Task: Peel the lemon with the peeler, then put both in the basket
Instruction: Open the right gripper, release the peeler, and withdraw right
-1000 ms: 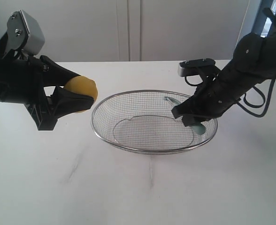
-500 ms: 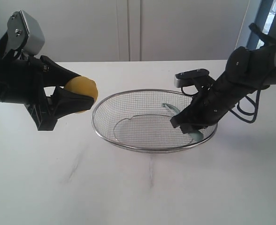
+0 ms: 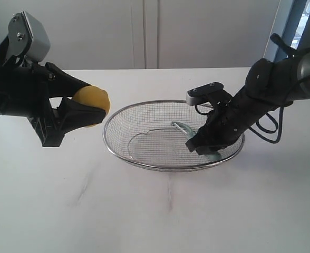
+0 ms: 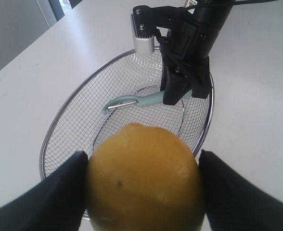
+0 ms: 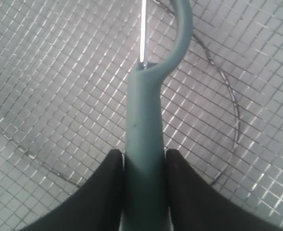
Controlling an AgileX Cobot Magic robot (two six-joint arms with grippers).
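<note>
The yellow lemon (image 3: 91, 103) hangs above the table left of the basket, with my left gripper (image 3: 86, 108) shut on it; it fills the left wrist view (image 4: 144, 178) between both fingers (image 4: 64, 190). The wire mesh basket (image 3: 144, 112) sits mid-table. My right gripper (image 3: 200, 146) is low inside the basket's right half, shut on the teal peeler (image 3: 181, 126). Its handle (image 5: 144, 159) sits between the black fingers (image 5: 105, 192), head and blade pointing over the mesh (image 5: 59, 72). From the left wrist, the peeler (image 4: 136, 101) lies just over the basket floor (image 4: 83, 120).
A white tabletop (image 3: 160, 211) surrounds the basket, with a pale wall behind. My right arm's cable (image 3: 271, 132) loops beside the basket's right rim.
My right gripper has moved down and leftward into the basket with the peeler. The left arm and lemon have held still.
</note>
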